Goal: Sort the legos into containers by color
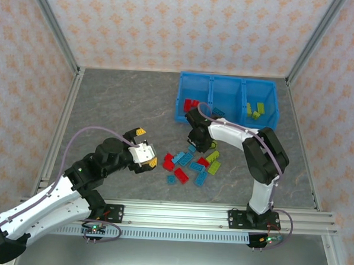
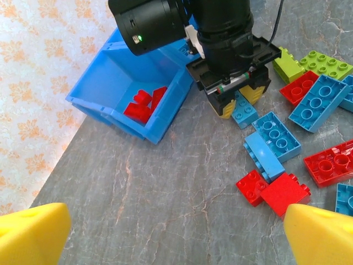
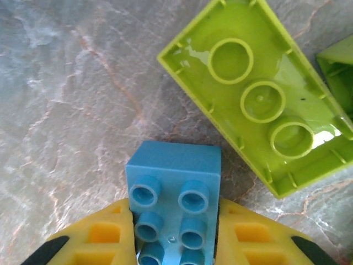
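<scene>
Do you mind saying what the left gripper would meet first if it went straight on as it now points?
Probably bare table: the left gripper, open, aims at the empty patch beside the red bricks, though depth is unclear.

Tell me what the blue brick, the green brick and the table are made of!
Blue brick: hard plastic, it seems; smooth, evenly coloured, with moulded round studs.
Green brick: glossy plastic, probably; light glints on it, and its hollow underside has moulded rings.
Table: looks like grey stone with pale veins, but might be a printed sheet.
</scene>
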### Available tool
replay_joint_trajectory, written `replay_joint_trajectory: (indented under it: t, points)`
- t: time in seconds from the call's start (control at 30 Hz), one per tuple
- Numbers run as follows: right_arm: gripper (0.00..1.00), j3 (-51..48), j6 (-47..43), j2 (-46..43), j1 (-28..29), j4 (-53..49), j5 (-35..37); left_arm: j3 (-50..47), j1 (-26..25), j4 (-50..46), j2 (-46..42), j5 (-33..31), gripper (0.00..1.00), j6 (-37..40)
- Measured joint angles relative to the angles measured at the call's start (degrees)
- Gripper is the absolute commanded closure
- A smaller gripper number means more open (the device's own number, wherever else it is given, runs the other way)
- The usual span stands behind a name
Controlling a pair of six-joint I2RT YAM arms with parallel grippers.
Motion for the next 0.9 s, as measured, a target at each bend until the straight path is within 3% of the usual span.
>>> replay_joint_trajectory:
  t: [0.17,0.3,0.4,0.5,0.67,0.77,0.83,0.9]
  points:
    - [0.78,1.2,-7.1,-10.2,0.0,-0.4,5.8,-0.1,0.0,0.0,0.0,0.0,0.0,0.5]
    - [0.81,5.1,-20.6,-19.6,-0.5,0.3,18.4,-0.1,0.0,0.0,0.0,0.0,0.0,0.9]
    - [0.84,7.1,-31.5,-21.9,-4.4,1.8,24.3,-0.1,0.0,0.0,0.0,0.0,0.0,1.0]
    - [0.82,10.6,-38.5,-17.8,-11.4,2.1,23.9,-0.1,0.0,-0.1,0.0,0.2,0.0,1.0]
    - [0.75,21.2,-43.5,-1.5,-20.6,0.8,16.3,-0.1,0.2,-0.1,0.0,0.3,0.0,1.0]
    - [0.63,26.1,-43.7,6.8,-22.8,-0.8,11.6,-0.1,0.4,-0.1,0.0,0.0,0.0,1.1]
    - [0.5,27.6,-43.2,9.9,-23.5,-1.9,8.8,-0.2,0.4,-0.1,0.0,-0.5,0.0,1.1]
    - [0.46,28.8,-43.0,11.6,-24.0,-3.8,6.6,-0.5,0.4,0.0,-0.1,-1.1,0.0,1.2]
